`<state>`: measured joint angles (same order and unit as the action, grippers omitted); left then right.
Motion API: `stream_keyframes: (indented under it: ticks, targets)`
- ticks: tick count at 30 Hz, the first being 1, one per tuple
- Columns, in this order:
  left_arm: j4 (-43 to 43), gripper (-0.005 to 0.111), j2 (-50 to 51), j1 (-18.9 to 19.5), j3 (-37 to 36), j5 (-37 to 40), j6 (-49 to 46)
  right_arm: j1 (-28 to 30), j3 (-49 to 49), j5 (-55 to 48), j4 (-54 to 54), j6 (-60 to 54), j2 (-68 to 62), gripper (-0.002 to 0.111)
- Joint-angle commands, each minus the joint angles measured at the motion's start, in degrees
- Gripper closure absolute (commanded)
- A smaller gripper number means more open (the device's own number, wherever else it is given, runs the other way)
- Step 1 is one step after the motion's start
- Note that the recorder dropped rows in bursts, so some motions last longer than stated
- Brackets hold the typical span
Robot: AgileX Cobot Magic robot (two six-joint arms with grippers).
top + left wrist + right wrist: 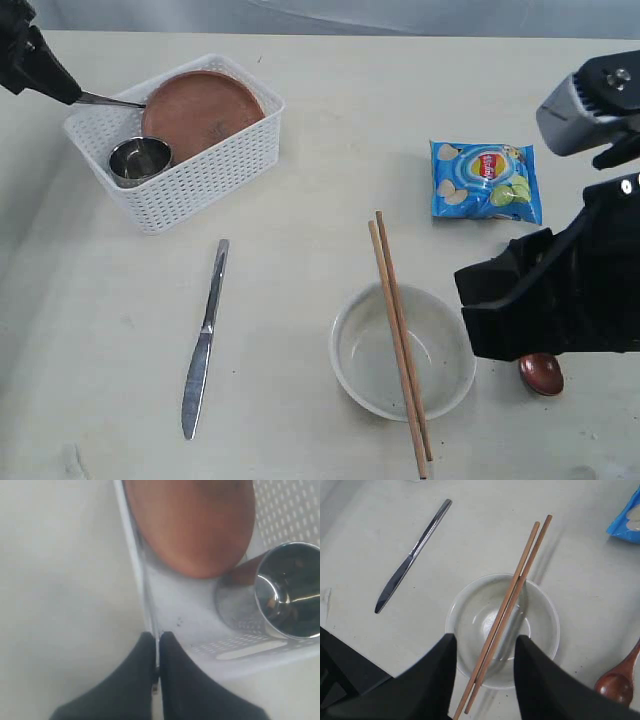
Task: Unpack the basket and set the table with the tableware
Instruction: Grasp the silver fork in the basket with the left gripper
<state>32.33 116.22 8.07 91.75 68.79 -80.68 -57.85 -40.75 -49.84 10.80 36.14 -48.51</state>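
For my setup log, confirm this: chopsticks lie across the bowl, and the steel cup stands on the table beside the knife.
Wrong: the exterior view shows the steel cup standing in the basket, beside the plate. The chopsticks do lie across the bowl.

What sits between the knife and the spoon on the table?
The bowl, with the chopsticks laid across its rim. The knife lies left of it, the spoon right; the exterior view shows this best.

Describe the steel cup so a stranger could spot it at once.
Look to the white lattice basket, upper left in the exterior view. Inside, at its left corner beside the reddish-brown plate, stands the steel cup. It alone is small, shiny and deep; the plate is broad and dull.
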Motion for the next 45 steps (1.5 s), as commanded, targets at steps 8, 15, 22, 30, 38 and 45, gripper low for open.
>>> stream_keyframes:
  ticks: [8,15,22,30,38,45]
  targets:
    - [1.5,0.107,-0.3,-0.2,3.3,1.2,2.2,-0.2,0.2,0.0,-0.2,-0.2,0.3,0.071]
    - [1.5,0.107,-1.4,-0.2,4.2,1.2,3.3,-0.2,0.2,0.0,-0.2,-0.2,0.3,0.071]
    - [1.7,0.107,-3.0,-0.2,4.2,1.2,3.5,-0.2,0.2,0.0,-0.2,-0.2,0.3,0.071]
    - [3.4,0.107,-3.7,-0.2,4.2,1.2,3.6,-0.2,0.2,0.0,-0.2,-0.2,0.3,0.071]
    - [5.1,0.107,-3.7,-0.2,4.2,1.2,3.6,-0.2,0.2,0.0,-0.2,-0.2,0.3,0.071]
    - [5.6,0.107,-3.7,-0.2,5.0,1.2,3.4,-0.2,0.2,0.0,-0.2,-0.2,0.3,0.071]
